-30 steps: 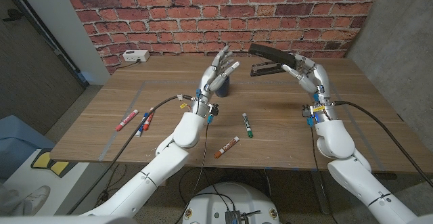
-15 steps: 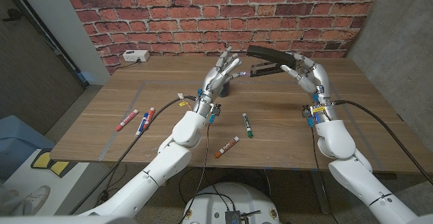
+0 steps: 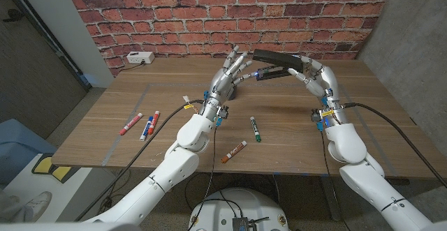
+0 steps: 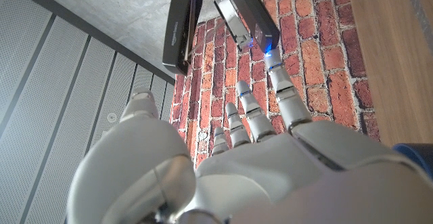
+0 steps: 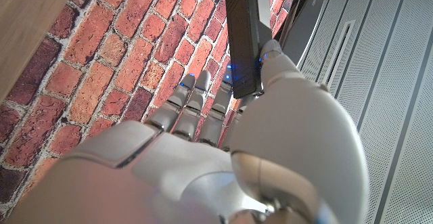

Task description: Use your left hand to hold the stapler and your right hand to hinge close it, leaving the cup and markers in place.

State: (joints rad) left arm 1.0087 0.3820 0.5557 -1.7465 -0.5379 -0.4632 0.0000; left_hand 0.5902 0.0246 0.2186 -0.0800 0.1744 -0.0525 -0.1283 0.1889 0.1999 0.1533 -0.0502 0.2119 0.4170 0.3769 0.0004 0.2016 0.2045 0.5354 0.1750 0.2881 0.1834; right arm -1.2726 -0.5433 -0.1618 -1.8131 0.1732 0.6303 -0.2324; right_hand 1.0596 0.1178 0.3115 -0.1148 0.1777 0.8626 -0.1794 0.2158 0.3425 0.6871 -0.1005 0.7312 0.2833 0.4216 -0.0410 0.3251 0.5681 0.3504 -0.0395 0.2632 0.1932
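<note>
From the head view, the right hand [image 3: 316,77] holds the stapler [image 3: 276,63] up above the far side of the table [image 3: 293,133], its black top arm hinged open over the base. The left hand [image 3: 228,79] reaches toward the stapler's free end with fingers spread and nothing in them; the fingertips [image 3: 241,60] are just beside that end, and I cannot tell whether they touch. The dark cup [image 3: 239,84] sits mostly hidden behind the left hand. Markers lie scattered: two red ones [image 3: 142,123] near the left edge, a green marker [image 3: 255,129] and an orange marker [image 3: 235,151] at the centre.

From the left wrist view, the spread fingers [image 4: 284,95] point up at the stapler [image 4: 223,14], one tip close beneath it.

From the right wrist view, the thumb [image 5: 277,58] presses against the stapler [image 5: 245,34]
</note>
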